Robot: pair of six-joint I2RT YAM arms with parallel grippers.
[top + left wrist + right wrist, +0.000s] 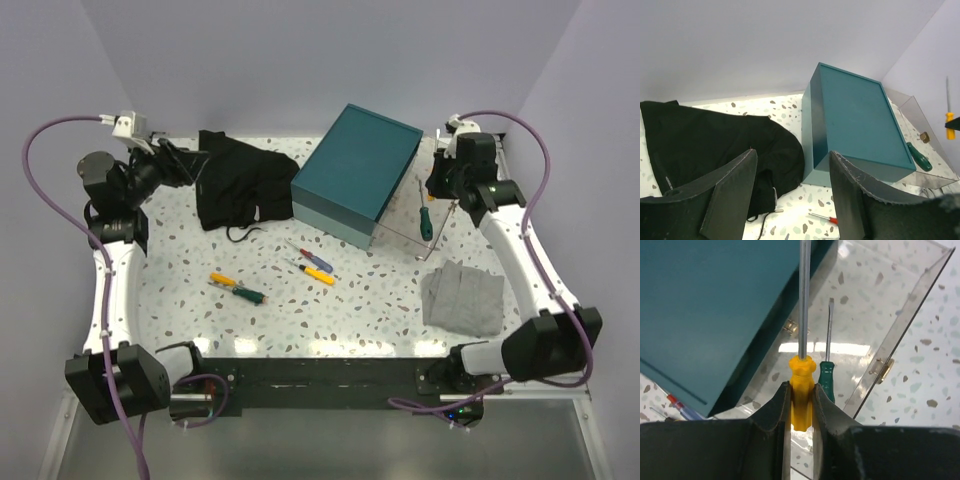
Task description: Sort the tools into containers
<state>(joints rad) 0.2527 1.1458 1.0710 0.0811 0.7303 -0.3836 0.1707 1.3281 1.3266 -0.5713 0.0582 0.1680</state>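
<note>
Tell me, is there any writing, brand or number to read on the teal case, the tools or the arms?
No text can be read anywhere. The teal case is plain; the yellow screwdriver in the right gripper and the green screwdriver in the clear box bear no visible marks; nothing legible shows on the arms.

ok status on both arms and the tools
Right gripper shut on yellow screwdriver at clear box. Left gripper open by black bag. Green screwdriver already boxed; more screwdrivers on table.

No lettering I can read from here, teal case (pixel 358 170) lid plain, clear box (pixel 900 330) unmarked, yellow-handled screwdriver (pixel 801 390) showing no brand I can make out.
</note>
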